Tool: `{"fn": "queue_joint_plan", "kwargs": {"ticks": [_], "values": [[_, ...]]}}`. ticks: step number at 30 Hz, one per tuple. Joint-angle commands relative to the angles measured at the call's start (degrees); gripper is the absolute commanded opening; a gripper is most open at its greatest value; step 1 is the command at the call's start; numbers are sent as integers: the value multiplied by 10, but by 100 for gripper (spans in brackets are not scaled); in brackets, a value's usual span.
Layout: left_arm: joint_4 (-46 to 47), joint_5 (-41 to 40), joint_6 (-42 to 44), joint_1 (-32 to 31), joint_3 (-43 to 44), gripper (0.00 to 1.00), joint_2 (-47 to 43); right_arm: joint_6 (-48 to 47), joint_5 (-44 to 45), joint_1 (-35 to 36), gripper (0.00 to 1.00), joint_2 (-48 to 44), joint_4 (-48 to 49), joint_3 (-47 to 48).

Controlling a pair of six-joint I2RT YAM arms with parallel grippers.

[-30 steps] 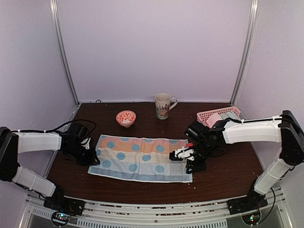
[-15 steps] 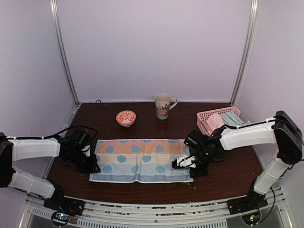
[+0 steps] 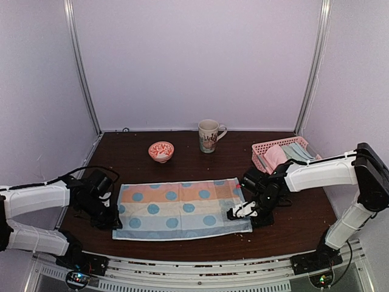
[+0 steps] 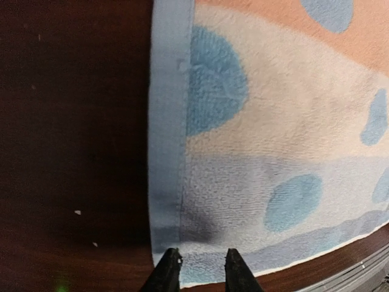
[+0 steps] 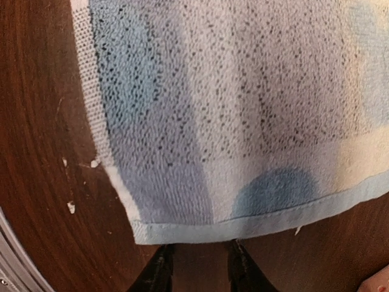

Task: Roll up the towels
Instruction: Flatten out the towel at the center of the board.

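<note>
1. L gripper (image 4: pixel 200 271): the tips are parted by a narrow gap and nothing is clamped. They are set over the near-left corner of the dotted towel (image 3: pixel 182 210), and flat cloth is seen betw. them. Whether the pile is touched can't be told.
2. R gripper (image 5: pixel 196 267): the tips are parted likewise, w/ bare wood betw. them. The towel's hem lies just ahead of them and is not held.
3. The towel is spread flat on the table (image 3: pixel 292 226), near the front edge, long side running L–R betw. the two grippers.
4. Step as judged: the cloth is laid out and the roll is yet to be started. The hem should be pinched at both ends at equal depth, lifted only slightly and turned over evenly, so the roll is kept straight & tight. If one corner is pulled harder, skew is likely.
5. Other towels (image 3: pixel 276 155) are seen in the pink basket (image 3: pixel 261 148) at far right. Their number is hard to make out.
6. Hidden: the towel's right edge under the R arm in the top view. Only the corners are shown by the wrist cams.
</note>
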Motion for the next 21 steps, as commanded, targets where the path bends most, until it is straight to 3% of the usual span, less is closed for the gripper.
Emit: {"fn": "queue_joint_plan", "kwargs": {"ticks": [1, 3, 5, 9, 14, 21], "values": [[-47, -44, 54, -2, 105, 29, -20, -14, -40, -5, 36, -35, -98, 36], [-50, -84, 89, -2, 161, 37, -24, -9, -48, -6, 40, -53, -106, 57], [-42, -120, 133, 1, 207, 51, -14, 5, -54, -19, 41, -60, -104, 83], [-2, -154, 208, 42, 253, 68, 39, 68, -78, -96, 40, -17, -81, 178], [77, -123, 261, 97, 285, 70, 134, 141, -113, -182, 33, 104, -94, 331], [209, -46, 266, 162, 260, 71, 186, 201, -92, -197, 35, 267, -119, 459]]}}
